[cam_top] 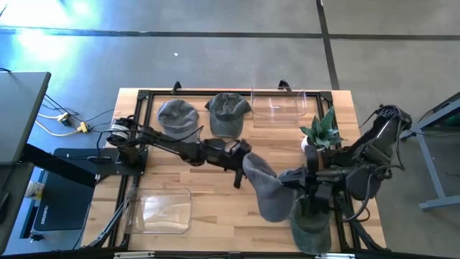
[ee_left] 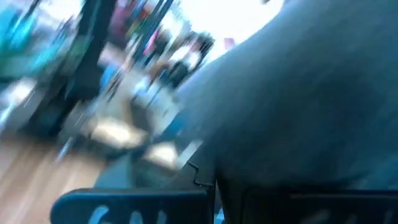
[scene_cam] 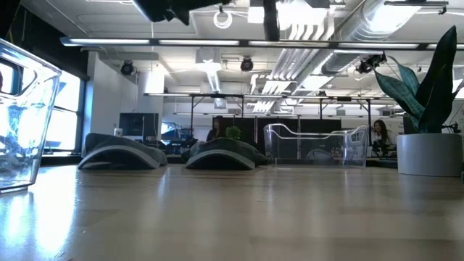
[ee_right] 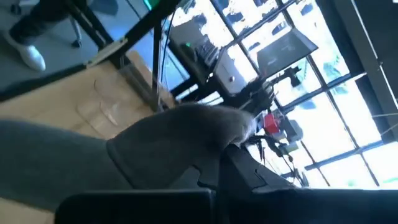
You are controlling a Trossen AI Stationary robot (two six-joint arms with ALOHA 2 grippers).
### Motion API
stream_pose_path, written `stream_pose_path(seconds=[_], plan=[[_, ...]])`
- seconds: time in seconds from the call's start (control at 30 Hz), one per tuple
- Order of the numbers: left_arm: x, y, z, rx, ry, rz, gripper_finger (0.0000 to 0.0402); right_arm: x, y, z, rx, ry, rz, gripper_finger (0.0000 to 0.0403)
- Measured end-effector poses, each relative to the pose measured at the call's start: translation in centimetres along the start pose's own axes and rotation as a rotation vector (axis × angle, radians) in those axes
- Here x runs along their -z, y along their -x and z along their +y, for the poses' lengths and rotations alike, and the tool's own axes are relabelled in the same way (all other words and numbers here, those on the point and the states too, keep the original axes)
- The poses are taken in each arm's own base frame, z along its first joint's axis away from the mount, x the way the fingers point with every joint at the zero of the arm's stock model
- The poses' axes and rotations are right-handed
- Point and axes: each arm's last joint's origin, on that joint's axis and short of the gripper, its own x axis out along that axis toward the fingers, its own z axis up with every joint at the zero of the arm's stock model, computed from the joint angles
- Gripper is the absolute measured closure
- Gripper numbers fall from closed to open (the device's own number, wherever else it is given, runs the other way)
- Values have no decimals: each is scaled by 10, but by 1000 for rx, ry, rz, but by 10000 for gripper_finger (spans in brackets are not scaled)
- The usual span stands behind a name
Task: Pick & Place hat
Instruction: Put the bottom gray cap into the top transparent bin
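A grey hat (cam_top: 264, 188) hangs in the air between my two grippers, above the table's near right part. My left gripper (cam_top: 243, 164) is shut on its left end; in the left wrist view the hat (ee_left: 298, 93) fills the picture past the gripper (ee_left: 214, 199). My right gripper (cam_top: 305, 180) is shut on its right side; the right wrist view shows grey cloth (ee_right: 155, 143) at the gripper (ee_right: 211, 186). The low view shows nothing of this hat at table height. My left gripper pinches the grey hat's left end (cam_top: 248, 167) between its two fingers, coming level from the table's left. The hat is lifted clear and sags away toward the near right. My right gripper holds the hat's right side (cam_top: 291, 178), coming from the table's right. Its own fingers and the cloth (ee_right: 186, 155) hide the place of contact, so I cannot name the part. The cloth droops slack below it.
Two more hats (cam_top: 177, 114) (cam_top: 228, 111) rest on the far part of the table. A darker hat (cam_top: 310, 224) shows at the near right edge under the right arm. Clear bins stand far right (cam_top: 279, 106) and near left (cam_top: 159, 210). A potted plant (cam_top: 320, 133) stands beside the right arm.
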Motion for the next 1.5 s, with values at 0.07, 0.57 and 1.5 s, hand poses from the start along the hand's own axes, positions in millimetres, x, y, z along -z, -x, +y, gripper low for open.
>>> stream_pose_path(seconds=[0.07,0.57,1.5], plan=[[-12,1,-5,102,-26,-87,400,0,1,-1,-3,-6,-2,402],[-47,2,-41,452,29,-251,401,11,1,8,-87,-74,85,402],[-80,1,-33,235,36,-113,401,15,4,14,-137,-237,123,402]])
